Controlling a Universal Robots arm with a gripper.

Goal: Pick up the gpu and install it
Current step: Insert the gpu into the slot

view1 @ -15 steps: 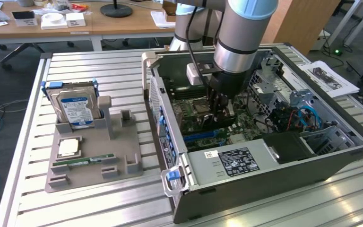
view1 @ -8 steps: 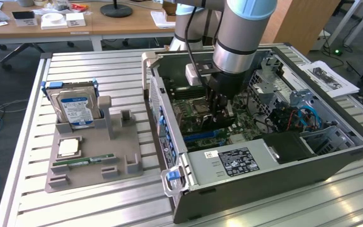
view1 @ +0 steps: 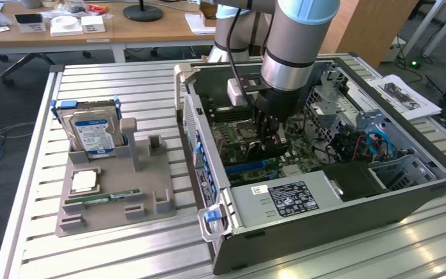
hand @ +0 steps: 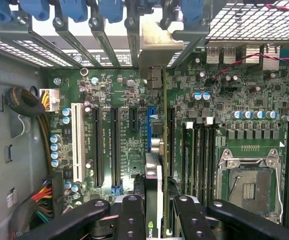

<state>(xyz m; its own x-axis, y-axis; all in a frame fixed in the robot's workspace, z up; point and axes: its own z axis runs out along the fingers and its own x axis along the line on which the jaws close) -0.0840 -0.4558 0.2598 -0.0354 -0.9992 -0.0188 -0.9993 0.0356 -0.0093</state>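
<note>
— Black fingers on a dark card: what has the gripper point(view1: 273, 139) got inside that computer case point(view1: 324, 215)?
— The gpu point(hand: 155, 170). From the wrist view, the fingers are drawn partway together and clamp it, one on each face. The card stands on edge between them, upright over the green motherboard point(hand: 119, 165).
— Where exactly?
— Along the blue slot point(hand: 149, 127), with its silvery bracket point(hand: 157, 47) up against the case's rear wall, among the blue latches point(hand: 74, 10). Whether the lower edge sits in the slot cannot be told; the card hides its own contact line.
— What crowds it?
— Black expansion slots point(hand: 95, 145) and a white slot point(hand: 76, 140) on one side, memory slots point(hand: 199, 155) and the open processor socket point(hand: 247, 185) on the other. A cable bundle point(hand: 22, 102) lies against the case wall, apart from the card. In the exterior view the arm's grey wrist covers much of the board, and the card is hard to make out below the fingers.
— And outside the case?
— On the slatted metal table point(view1: 130, 81), at the exterior view's left, a grey holder point(view1: 107, 224) carries a hard drive point(view1: 91, 133) standing upright, a green RAM stick point(view1: 103, 199) lying flat and a processor chip point(view1: 83, 181). Papers point(view1: 405, 96) lie at the exterior view's right, partly cut off by the case.
</note>
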